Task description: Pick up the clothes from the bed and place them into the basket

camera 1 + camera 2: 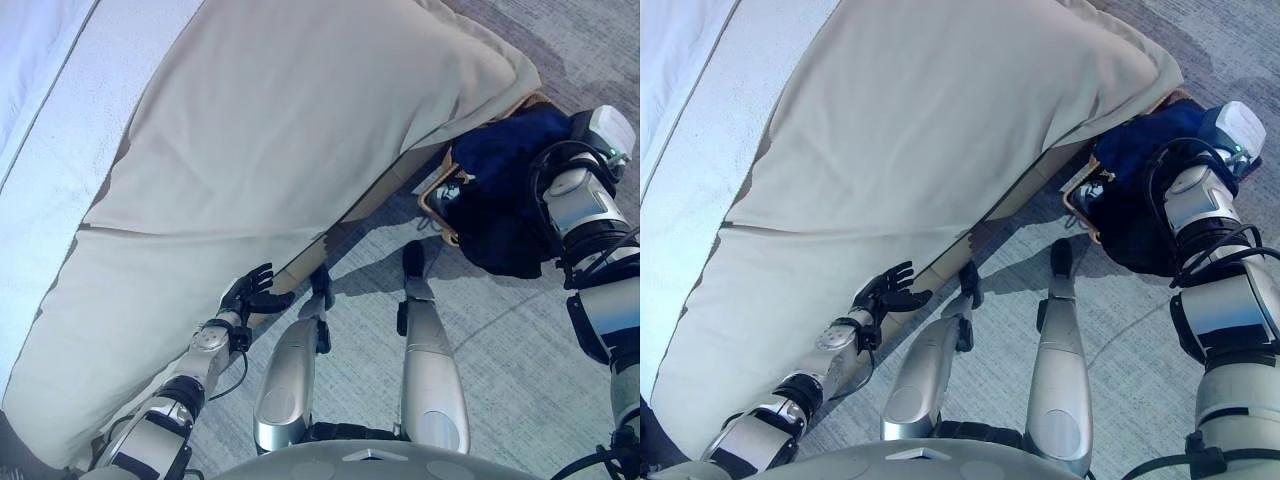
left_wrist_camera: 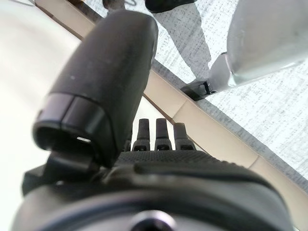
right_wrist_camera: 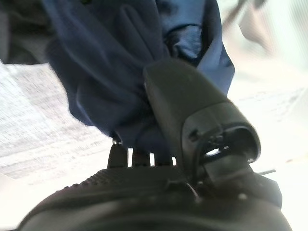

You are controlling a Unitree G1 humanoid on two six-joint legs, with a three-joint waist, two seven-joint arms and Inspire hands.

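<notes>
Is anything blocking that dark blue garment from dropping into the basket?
Nothing visible does. The blue garment, pinched in the right hand, already hangs over the basket beside the bed.

- The wide cream-covered bed (image 1: 300, 130) fills the left and centre, its corner overhanging the woven tan basket (image 1: 437, 200).
- Dark blue cloth (image 1: 500, 190) drapes over the basket's mouth, clamped in the right hand (image 3: 192, 110).
- Grey carpet floor (image 1: 520, 380) lies open beside the basket.
- The left hand (image 1: 250, 292), fingers spread, hangs at the bed's edge.
</notes>
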